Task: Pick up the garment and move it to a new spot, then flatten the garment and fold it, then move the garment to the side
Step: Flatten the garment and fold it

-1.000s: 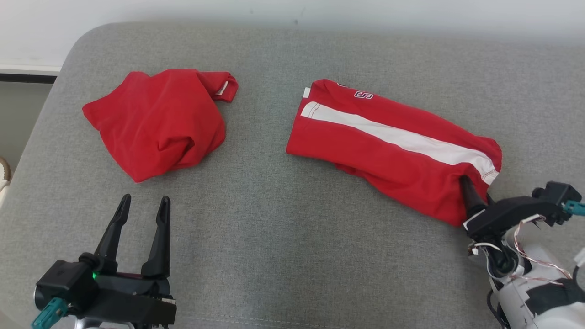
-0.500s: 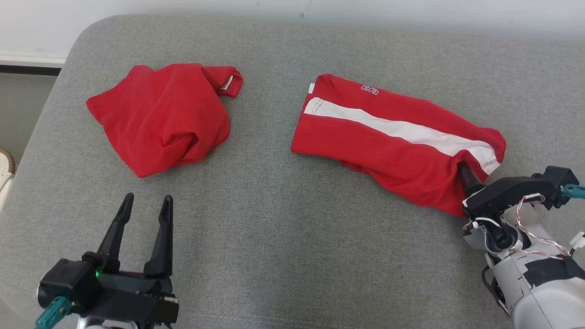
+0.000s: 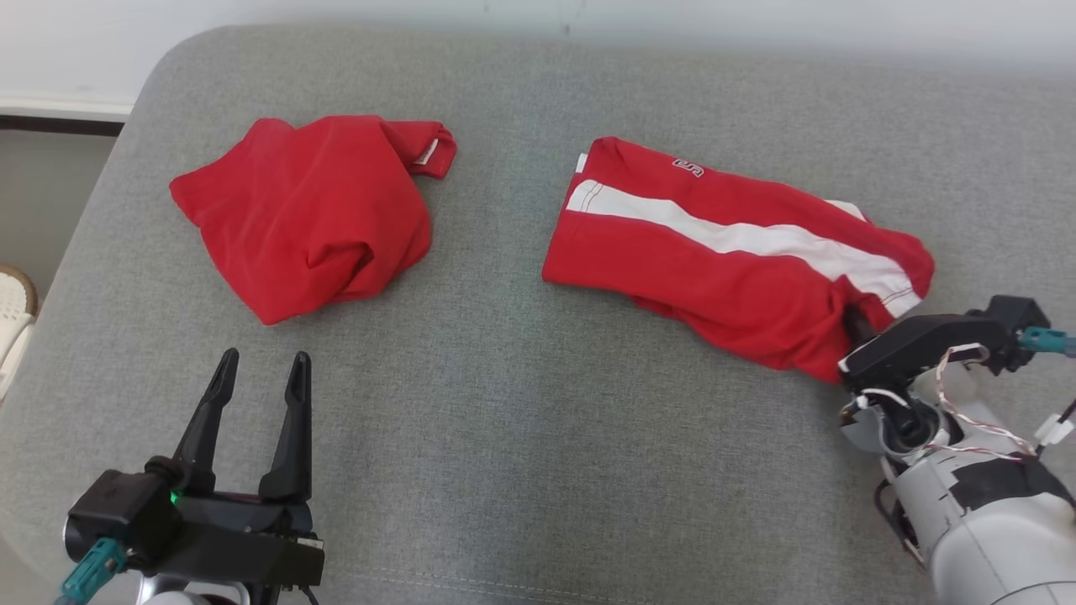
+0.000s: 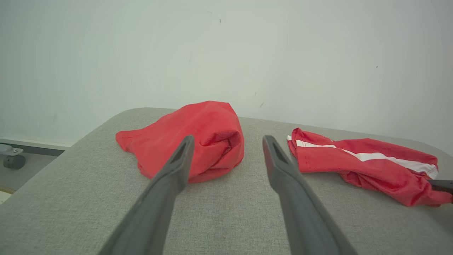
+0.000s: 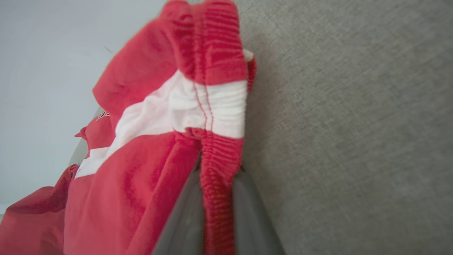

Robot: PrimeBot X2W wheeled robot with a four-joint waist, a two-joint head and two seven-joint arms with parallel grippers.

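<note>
The garment (image 3: 723, 252) is a pair of red shorts with a white side stripe, lying crumpled lengthwise on the right half of the grey cushion (image 3: 538, 437). My right gripper (image 3: 851, 323) is shut on its elastic waistband at the near right end. In the right wrist view the garment (image 5: 148, 148) bunches up over the right gripper (image 5: 216, 170), with the red waistband pinched between the two grey fingers (image 5: 184, 216). My left gripper (image 3: 262, 363) stands open over bare cushion at the lower left. In the left wrist view the left gripper (image 4: 228, 141) holds nothing, and the garment (image 4: 368, 159) lies to its right.
A second, plain red garment (image 3: 311, 214) lies crumpled at the cushion's back left, just beyond the left gripper; the left wrist view shows this plain garment (image 4: 191, 138) too. A pale wall runs behind the cushion. Floor lies past the left edge, with a white object (image 3: 13, 311).
The head camera has shifted slightly. My right gripper, now shut on the waistband, has drawn that end a little inward and up, bunching the cloth. The left gripper has stayed put.
</note>
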